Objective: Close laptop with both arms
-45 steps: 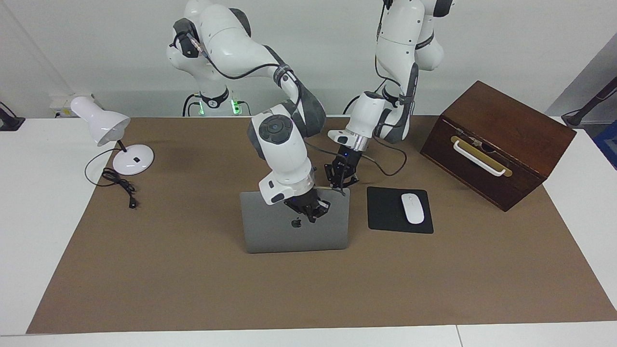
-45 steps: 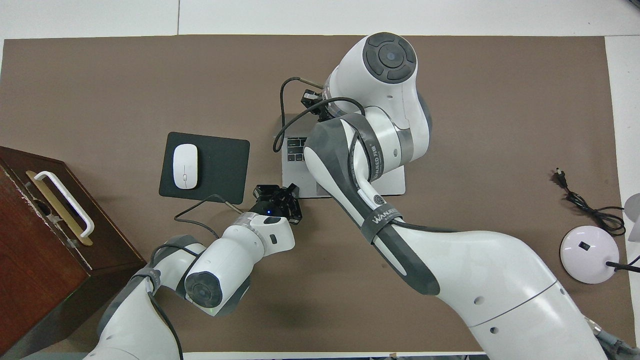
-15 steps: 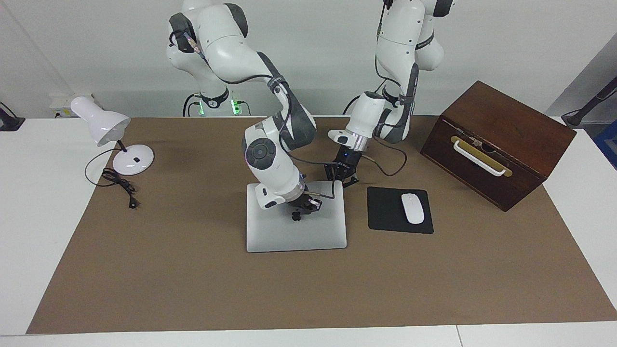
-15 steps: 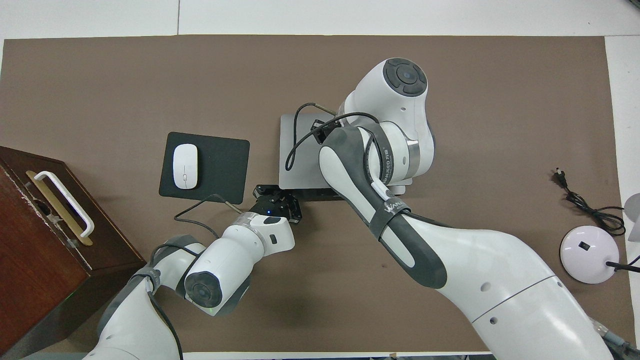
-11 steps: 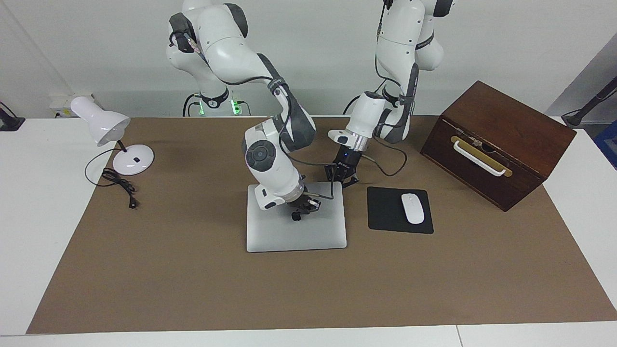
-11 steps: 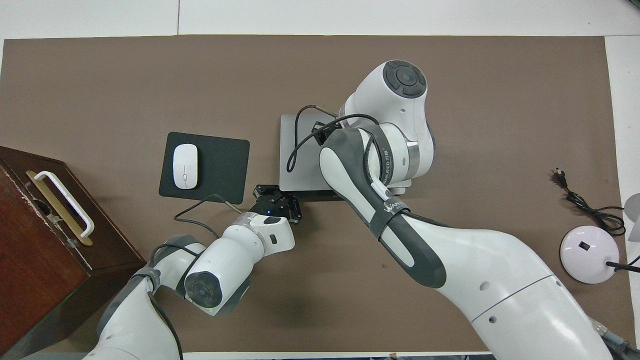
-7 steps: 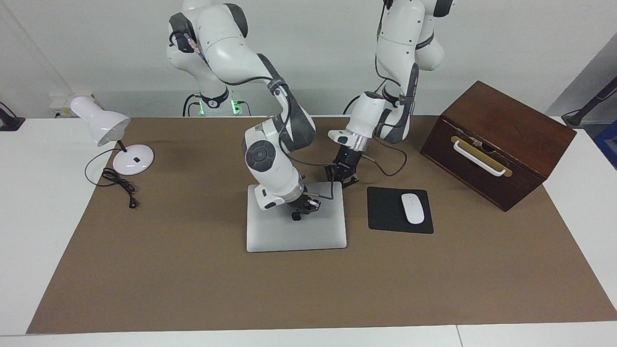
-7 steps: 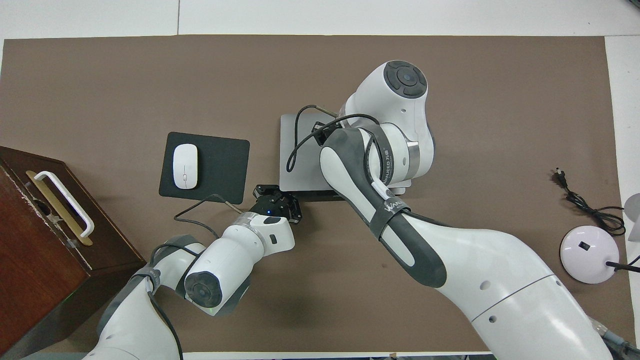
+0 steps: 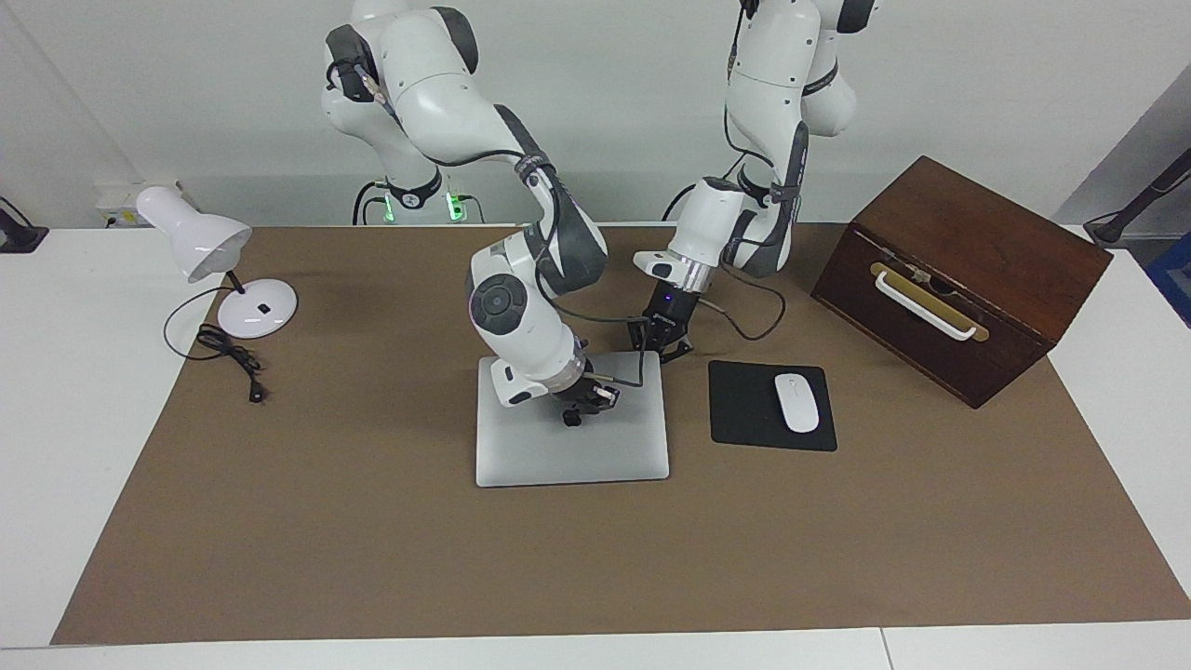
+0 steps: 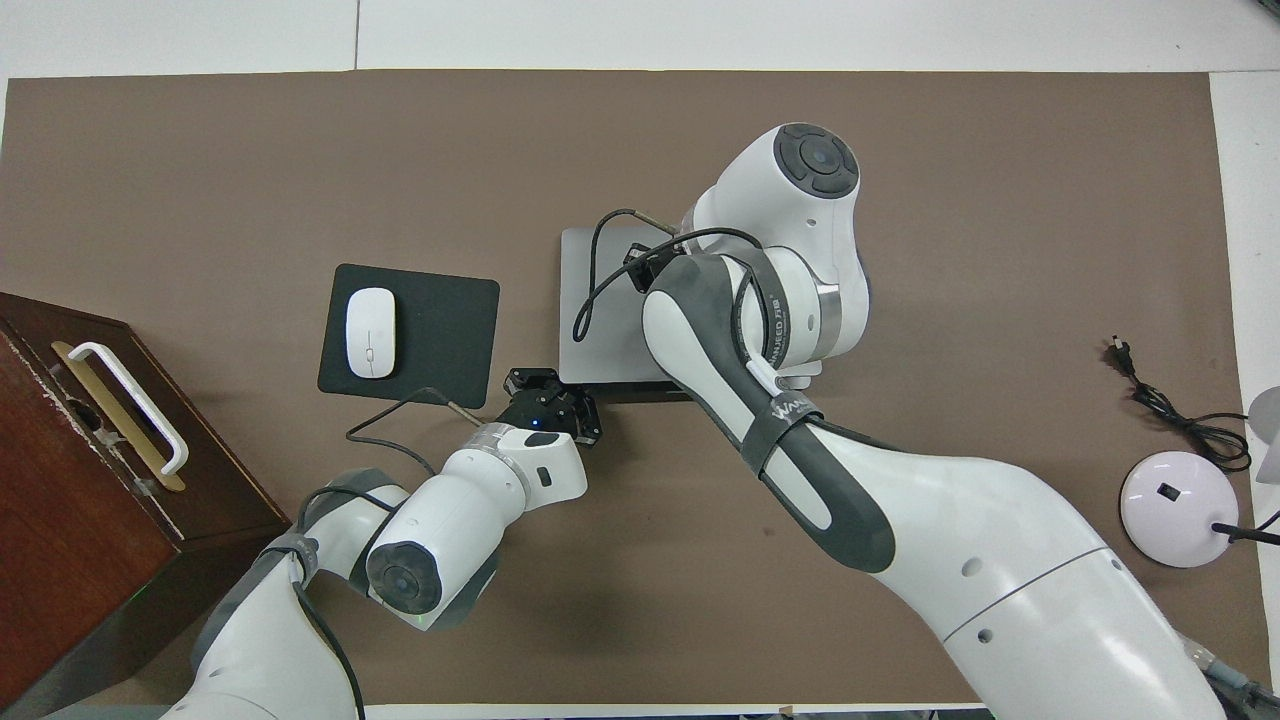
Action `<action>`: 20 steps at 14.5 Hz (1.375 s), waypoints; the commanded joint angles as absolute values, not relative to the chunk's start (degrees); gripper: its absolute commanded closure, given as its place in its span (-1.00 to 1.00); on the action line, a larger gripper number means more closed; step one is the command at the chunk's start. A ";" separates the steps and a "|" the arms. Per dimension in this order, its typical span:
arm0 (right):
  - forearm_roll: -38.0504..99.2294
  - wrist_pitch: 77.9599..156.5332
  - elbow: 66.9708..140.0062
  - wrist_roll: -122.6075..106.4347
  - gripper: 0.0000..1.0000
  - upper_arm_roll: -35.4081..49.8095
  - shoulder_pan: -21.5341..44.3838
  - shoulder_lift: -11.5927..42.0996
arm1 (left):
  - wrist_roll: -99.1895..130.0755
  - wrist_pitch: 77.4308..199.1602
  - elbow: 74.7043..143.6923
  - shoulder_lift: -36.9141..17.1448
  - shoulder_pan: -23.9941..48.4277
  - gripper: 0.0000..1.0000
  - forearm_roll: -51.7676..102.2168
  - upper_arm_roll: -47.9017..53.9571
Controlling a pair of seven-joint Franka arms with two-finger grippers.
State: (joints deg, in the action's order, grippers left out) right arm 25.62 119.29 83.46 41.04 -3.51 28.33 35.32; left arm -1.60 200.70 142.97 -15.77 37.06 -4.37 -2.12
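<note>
The silver-grey laptop (image 9: pixel 568 456) lies shut and flat on the brown mat in the middle of the table; it also shows in the overhead view (image 10: pixel 615 340). My right gripper (image 9: pixel 579 407) is down on the middle of the lid, over the logo, and the arm hides most of it from above. My left gripper (image 9: pixel 659 342) is low at the laptop's corner nearest the robots, toward the left arm's end; in the overhead view (image 10: pixel 548 392) it sits at that same corner.
A black mousepad (image 9: pixel 744 414) with a white mouse (image 9: pixel 796 402) lies beside the laptop toward the left arm's end. A dark wooden box (image 9: pixel 958 279) stands past it. A white desk lamp (image 9: pixel 251 312) and its cord (image 9: pixel 233 358) are at the right arm's end.
About three seconds ago the lid stood upright; now it lies flat. Over the last second the right arm's wrist shifted slightly. The left gripper stayed at the corner.
</note>
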 commanded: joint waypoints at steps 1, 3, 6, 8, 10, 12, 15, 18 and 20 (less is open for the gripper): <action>27.16 120.41 84.99 38.76 1.00 -2.90 27.69 34.45 | -2.90 200.30 144.32 -19.51 34.45 1.00 -5.36 -2.99; 27.16 119.71 84.82 38.76 1.00 -2.90 27.60 34.10 | -2.90 200.30 144.32 -19.51 34.45 1.00 -5.36 -2.99; 27.07 118.83 84.73 38.58 1.00 -2.99 26.81 32.97 | -2.90 200.30 144.32 -19.51 34.45 1.00 -5.36 -2.99; 26.98 116.47 84.46 38.50 1.00 -2.99 26.11 31.91 | -2.90 200.30 144.32 -19.51 34.45 1.00 -5.36 -2.99; 26.98 114.27 84.29 38.50 1.00 -2.99 25.58 30.68 | -2.90 200.30 144.32 -19.51 34.45 1.00 -5.36 -2.99; 26.90 112.07 84.29 38.50 1.00 -3.16 24.97 29.36 | -2.73 200.30 144.32 -19.51 34.45 1.00 -5.27 -2.99; 26.81 108.30 84.11 37.36 1.00 -3.25 23.74 27.34 | -0.89 200.21 144.32 -19.25 34.45 1.00 -5.19 -2.99; 26.11 104.25 84.11 35.26 1.00 -3.43 21.54 24.88 | 1.32 198.12 144.14 -17.85 34.45 1.00 -5.19 -2.90; 25.93 101.53 84.02 30.79 1.00 -3.60 18.47 22.51 | 2.02 197.40 144.14 -17.32 33.58 1.00 -5.19 -2.81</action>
State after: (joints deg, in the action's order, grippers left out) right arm 25.60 104.23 83.17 35.46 -3.84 21.61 25.39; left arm 1.81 200.49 142.95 -15.70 36.45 -4.40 -2.11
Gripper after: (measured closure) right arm 0.991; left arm 0.991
